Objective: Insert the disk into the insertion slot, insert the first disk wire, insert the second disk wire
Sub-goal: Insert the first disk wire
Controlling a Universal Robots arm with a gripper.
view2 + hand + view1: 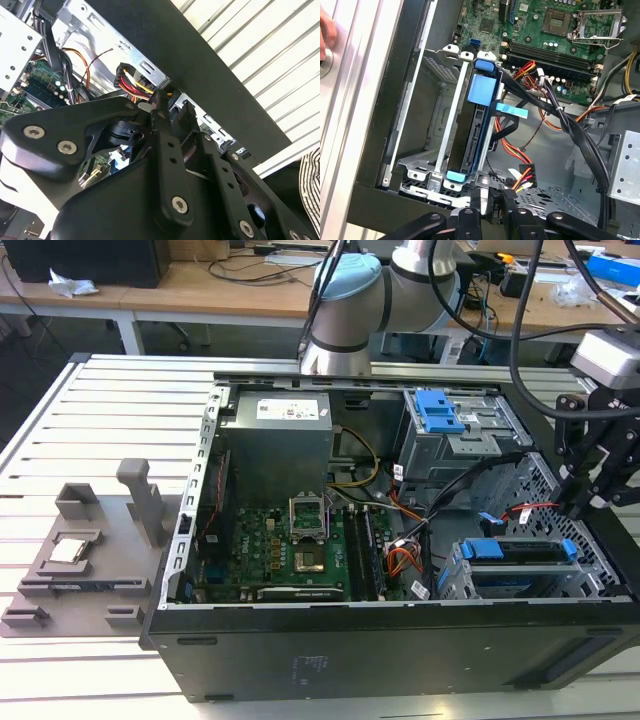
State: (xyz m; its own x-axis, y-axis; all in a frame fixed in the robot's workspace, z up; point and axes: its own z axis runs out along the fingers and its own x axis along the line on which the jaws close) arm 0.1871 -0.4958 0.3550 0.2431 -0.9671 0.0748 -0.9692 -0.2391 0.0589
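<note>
The disk (481,95) sat in the insertion slot (437,72). The gripper (493,202) hovered by the wire connector (522,176), and I couldn't tell whether its jaws gripped. Squaring plug to port looked essential.

I see black and coloured cables (575,135) crowding the gap beside the seated disk (481,92); the case floor (555,162) past them is bare.

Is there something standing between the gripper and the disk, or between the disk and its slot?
The disk already sits inside the insertion slot, so nothing separates them. In the first wrist view the gripper is close to the disk's end; a coloured wire bundle lies beside that gap, not clearly across it.
</note>
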